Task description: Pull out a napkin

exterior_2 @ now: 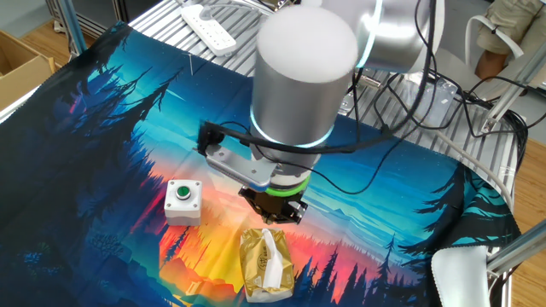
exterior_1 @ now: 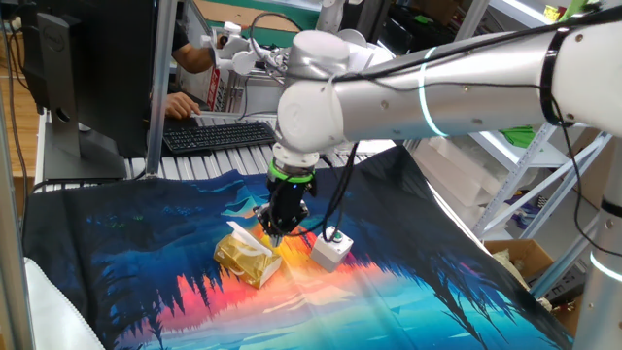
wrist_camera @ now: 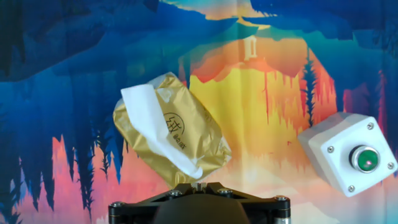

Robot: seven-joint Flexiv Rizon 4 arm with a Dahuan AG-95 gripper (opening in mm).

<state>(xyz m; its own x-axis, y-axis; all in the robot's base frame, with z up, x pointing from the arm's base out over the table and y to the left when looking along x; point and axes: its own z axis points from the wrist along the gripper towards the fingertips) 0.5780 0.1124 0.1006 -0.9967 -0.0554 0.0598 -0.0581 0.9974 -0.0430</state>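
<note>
Napkin (exterior_1: pixel 240 233) sticks out of the golden packet (exterior_1: pixel 245 261) at lower centre, soft and easy to tear. In the other fixed view the closed, empty gripper (exterior_2: pixel 275 211) hangs just above it. Hand view: grasp the free upper-left end (wrist_camera: pixel 138 99).

The desk (exterior_1: pixel 146 175) is covered by a cloth (exterior_1: pixel 126 253) printed with a forest sunset in blue, orange and red. A golden packet (wrist_camera: pixel 171 134) is laid on the cloth, slightly skewed. A white box (wrist_camera: pixel 348 152) with a green button is set near it, apart.
</note>
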